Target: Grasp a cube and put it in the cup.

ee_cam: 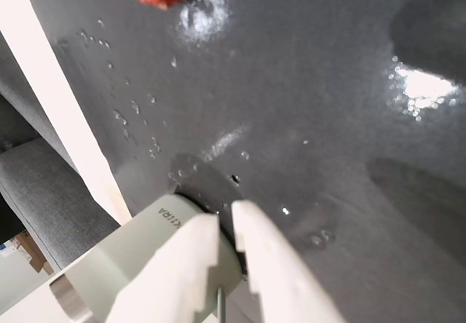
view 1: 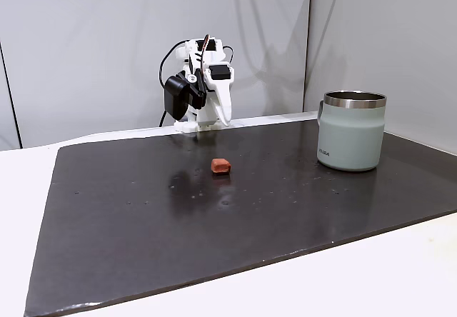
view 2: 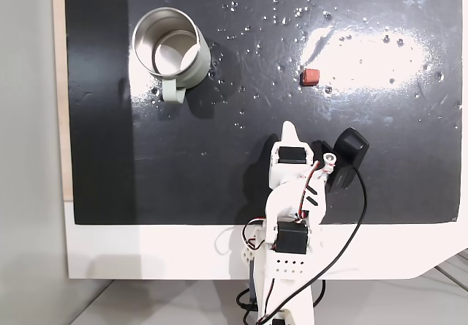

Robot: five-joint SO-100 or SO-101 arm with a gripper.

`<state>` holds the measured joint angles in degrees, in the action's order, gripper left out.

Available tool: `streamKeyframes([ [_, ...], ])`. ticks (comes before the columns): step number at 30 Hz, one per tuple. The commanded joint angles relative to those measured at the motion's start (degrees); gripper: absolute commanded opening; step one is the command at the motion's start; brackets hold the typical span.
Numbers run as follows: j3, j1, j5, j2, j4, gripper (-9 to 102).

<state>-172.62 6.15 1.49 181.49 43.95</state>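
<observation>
The narrowly parted white gripper [ee_cam: 226, 217] should be widened and brought squarely over the small reddish-brown cube [view 2: 311, 76], mid-table, before descent.

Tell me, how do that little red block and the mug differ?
The cube is tiny, reddish-brown and solid; the cup is far bigger, pale grey-green and hollow, with a steel rim and a side handle. The cube lies nearer the middle of the dark mat, the cup towards one end. Both sit on it, untouched.
</observation>
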Motion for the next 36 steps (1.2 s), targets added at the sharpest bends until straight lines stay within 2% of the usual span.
streamKeyframes([
  [1, 0.44, -0.26, -0.97, 0.53, -1.41, 0],
  [24, 0.79, -0.26, 0.53, 0.53, -1.67, 0],
  [30, 11.07, -0.79, 2.99, 0.18, 2.46, 0],
  [36, 24.35, -0.97, 3.43, -7.82, 5.27, 0],
])
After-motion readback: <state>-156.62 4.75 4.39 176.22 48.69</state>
